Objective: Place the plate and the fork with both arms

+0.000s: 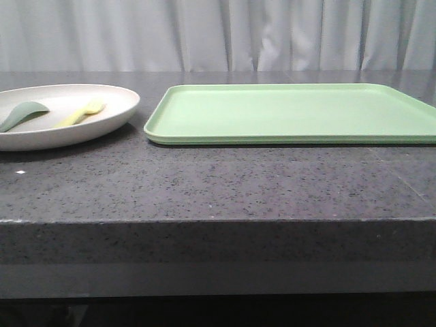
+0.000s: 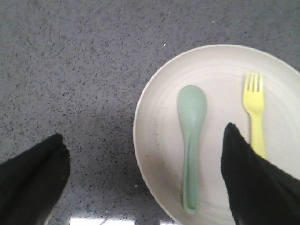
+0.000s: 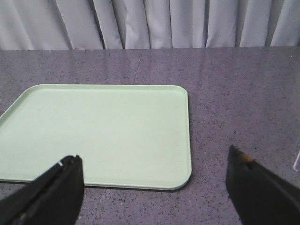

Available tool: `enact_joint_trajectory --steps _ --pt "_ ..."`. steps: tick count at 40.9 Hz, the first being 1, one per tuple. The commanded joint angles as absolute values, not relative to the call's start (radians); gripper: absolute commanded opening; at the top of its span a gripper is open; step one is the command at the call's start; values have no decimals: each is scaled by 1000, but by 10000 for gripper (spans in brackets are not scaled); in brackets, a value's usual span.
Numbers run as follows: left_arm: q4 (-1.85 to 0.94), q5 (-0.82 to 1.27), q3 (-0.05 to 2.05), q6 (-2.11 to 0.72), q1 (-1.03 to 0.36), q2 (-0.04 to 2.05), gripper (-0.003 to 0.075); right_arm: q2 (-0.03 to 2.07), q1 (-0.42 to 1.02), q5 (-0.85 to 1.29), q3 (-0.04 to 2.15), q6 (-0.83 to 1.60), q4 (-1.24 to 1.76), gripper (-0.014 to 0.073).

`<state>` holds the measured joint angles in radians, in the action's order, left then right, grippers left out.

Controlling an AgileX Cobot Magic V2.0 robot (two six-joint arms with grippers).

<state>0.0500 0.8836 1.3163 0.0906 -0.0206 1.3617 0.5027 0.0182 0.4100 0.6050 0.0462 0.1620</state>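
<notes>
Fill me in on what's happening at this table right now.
Nothing is being held yet. The plate sits on the dark table, with the fork and a grey-green spoon lying side by side in it. The left hand hangs open above the plate's edge. The right hand is open, near the green tray, which has nothing on it.

Matte cream plate (image 2: 220, 70), plastic fork (image 2: 254, 108), speckled polished stone table (image 1: 218, 191)
</notes>
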Motion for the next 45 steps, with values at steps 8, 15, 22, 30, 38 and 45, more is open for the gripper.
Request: enact_joint_trajectory --steps 8,15,22,30,38,45 --pt "28 976 1439 112 25 1540 620 512 14 333 643 50 163 636" --pt "7 976 1439 112 25 1621 620 513 14 334 643 50 163 636" --pt "7 951 1439 111 25 1670 620 513 14 334 643 50 163 636" --pt "7 937 1439 105 25 1718 620 513 14 334 643 50 163 636" --pt "7 935 1439 105 25 1727 620 513 14 334 643 50 163 636" --pt "7 937 1439 105 25 1727 601 513 14 334 643 50 163 636"
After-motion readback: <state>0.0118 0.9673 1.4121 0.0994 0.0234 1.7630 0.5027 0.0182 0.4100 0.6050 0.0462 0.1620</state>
